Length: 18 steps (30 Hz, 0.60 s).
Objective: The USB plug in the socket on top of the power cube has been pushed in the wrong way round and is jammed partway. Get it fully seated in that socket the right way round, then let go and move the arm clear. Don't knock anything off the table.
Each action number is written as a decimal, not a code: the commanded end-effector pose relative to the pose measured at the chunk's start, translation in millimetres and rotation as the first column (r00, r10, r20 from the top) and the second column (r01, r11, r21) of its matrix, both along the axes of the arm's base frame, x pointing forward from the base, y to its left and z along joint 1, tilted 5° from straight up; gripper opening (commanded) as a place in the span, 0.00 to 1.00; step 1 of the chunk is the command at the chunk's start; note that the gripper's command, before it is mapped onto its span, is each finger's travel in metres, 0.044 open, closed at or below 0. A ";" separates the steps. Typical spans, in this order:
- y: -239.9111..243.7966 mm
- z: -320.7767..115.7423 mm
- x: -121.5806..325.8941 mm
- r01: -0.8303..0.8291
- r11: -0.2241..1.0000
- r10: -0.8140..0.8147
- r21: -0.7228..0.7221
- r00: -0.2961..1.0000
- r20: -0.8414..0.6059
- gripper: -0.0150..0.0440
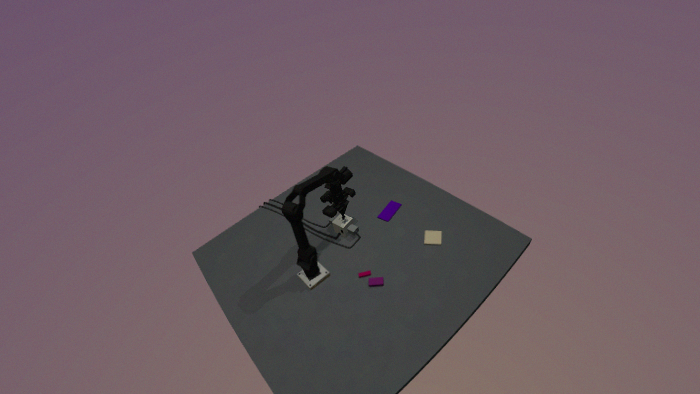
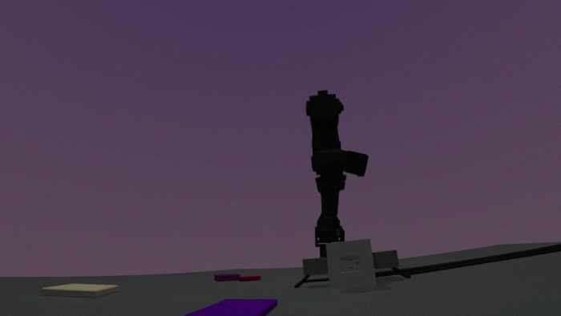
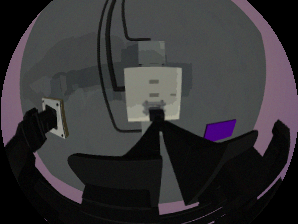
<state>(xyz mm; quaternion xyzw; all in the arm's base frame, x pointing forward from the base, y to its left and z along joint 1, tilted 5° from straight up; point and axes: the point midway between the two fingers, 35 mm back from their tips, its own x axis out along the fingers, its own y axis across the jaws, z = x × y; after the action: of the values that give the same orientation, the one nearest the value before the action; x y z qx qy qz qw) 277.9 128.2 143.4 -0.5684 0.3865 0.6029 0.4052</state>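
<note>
The white power cube [image 1: 340, 228] [image 2: 351, 277] [image 3: 135, 95] stands on the grey table [image 1: 425, 310]. In the wrist view its top shows two small slots and, near the edge closest to the fingers, the dark USB plug [image 3: 156, 114]. My gripper [image 1: 343, 216] [image 3: 159, 125] points down over the cube with its fingertips together, shut on the plug. The plug is at the cube's top. The fingers hide most of it, so its depth in the socket and which way round it is cannot be told. In the exterior view the fingertips are behind the cube.
Grey blocks [image 1: 353, 229] [image 2: 315, 266] [image 3: 151, 51] stick out from the cube's sides. Black cables [image 1: 320, 232] [image 3: 108, 50] run along the table. A purple slab [image 1: 389, 211] [image 3: 220, 130], a cream block [image 1: 433, 237], a magenta block [image 1: 376, 282] and a red bar [image 1: 364, 274] lie around.
</note>
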 end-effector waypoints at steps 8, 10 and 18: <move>-0.9 -1.9 0.7 0.009 1.000 -0.009 -0.009 1.000 0.004 0.25; -1.0 -2.1 0.7 0.009 1.000 -0.009 -0.010 1.000 0.004 0.25; -1.2 -3.1 0.9 0.011 1.000 -0.011 -0.013 1.000 0.005 0.25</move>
<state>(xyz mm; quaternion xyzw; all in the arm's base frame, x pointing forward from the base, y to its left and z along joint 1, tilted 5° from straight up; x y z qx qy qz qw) 278.3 127.6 141.2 -0.5696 0.3893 0.5999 0.4051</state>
